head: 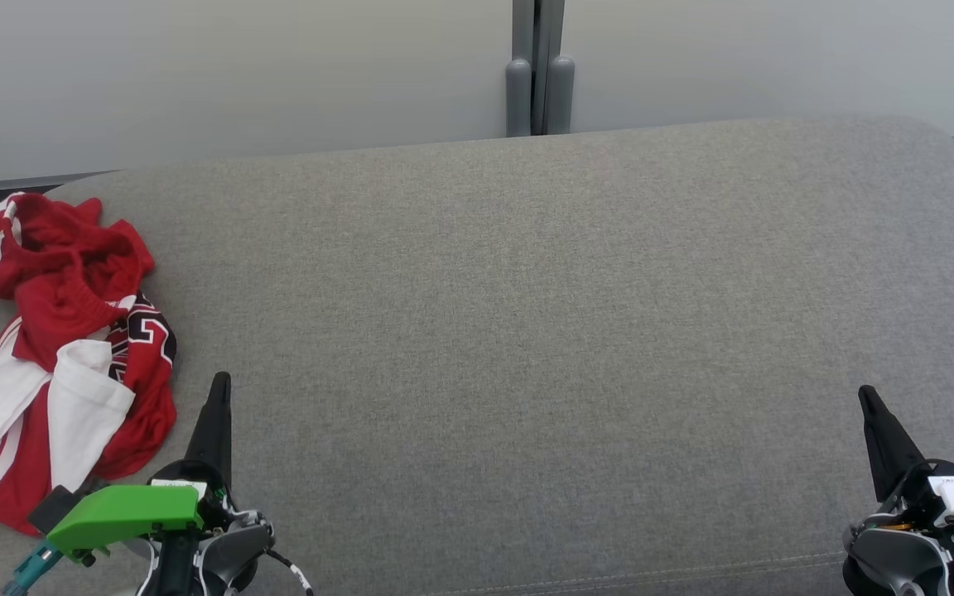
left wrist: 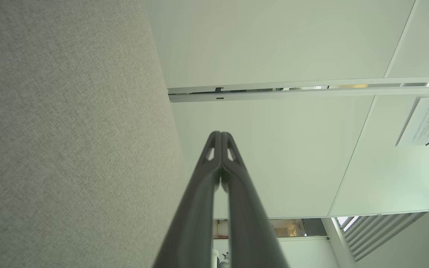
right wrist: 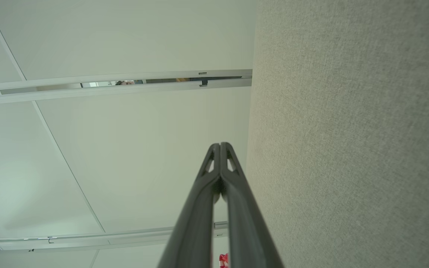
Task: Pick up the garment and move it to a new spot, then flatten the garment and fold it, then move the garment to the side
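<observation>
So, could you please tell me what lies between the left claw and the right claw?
Nothing but bare grey upholstery, as the head view shows. The left claw and right claw are both shut; the garment lies outside that stretch.

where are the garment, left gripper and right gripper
garment [head: 63, 323]: head view, red fabric mid-heap
left gripper [head: 219, 382]: head view, tip of its shut jaws
right gripper [head: 866, 396]: head view, tip of its shut jaws
</observation>
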Controlling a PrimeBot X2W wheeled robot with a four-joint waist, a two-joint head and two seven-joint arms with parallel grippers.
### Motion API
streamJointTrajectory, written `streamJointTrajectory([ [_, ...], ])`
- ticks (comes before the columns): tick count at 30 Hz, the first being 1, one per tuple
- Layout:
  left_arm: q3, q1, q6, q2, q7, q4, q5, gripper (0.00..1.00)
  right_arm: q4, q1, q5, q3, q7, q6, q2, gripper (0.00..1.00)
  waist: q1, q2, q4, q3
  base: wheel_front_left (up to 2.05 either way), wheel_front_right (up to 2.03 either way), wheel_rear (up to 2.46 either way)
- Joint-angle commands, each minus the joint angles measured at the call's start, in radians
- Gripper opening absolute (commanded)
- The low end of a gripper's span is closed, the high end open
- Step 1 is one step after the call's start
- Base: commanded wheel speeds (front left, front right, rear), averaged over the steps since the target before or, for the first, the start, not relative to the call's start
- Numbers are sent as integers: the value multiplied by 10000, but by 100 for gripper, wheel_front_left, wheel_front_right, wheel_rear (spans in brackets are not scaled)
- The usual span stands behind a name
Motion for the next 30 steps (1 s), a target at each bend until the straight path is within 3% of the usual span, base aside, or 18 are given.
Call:
streamJointTrajectory([
  [1, 18, -123, -37, 7, 4, 7, -30, 0, -9, -61, -77, -19, 26, 4, -12, 0, 0, 0, 0, 0, 0, 0, 0],
  [8, 18, -123, -37, 7, 4, 7, -30, 0, -9, -61, -77, -19, 26, 4, -12, 0, 0, 0, 0, 0, 0, 0, 0],
  [9, -1, 0, 0, 0, -2, 0, 1, 100, 0, 0, -1, 2, -2, 0, 0, 100, 0, 0, 0, 0, 0, 0, 0],
  [12, -30, 82, 4, -8, -10, 114, 5, 100, 118, 63, -1, 23, -16, 0, 46, 100, 0, 0, 0, -1, 0, 0, 0],
  [13, -45, 166, 4, -13, -11, 215, 6, 0, 218, 121, 0, 34, -19, -2, 84, 0, 0, 0, 0, -1, 0, 0, 0],
  [14, -65, 271, 4, -19, -11, 304, 6, 100, 321, 172, 0, 44, -19, -2, 122, 100, 0, 0, 0, -2, 0, 0, 0],
  [22, -165, 464, 74, -16, -334, 83, 354, 100, 312, 201, -333, 508, -492, -1, 116, 100, 0, 0, -1, -36, 0, 0, 0],
  [30, -216, 593, 275, -11, -642, -300, 1424, 100, 152, 170, -1360, 801, -937, -1, 98, 100, 0, 0, 4, -70, 0, 0, 0],
])
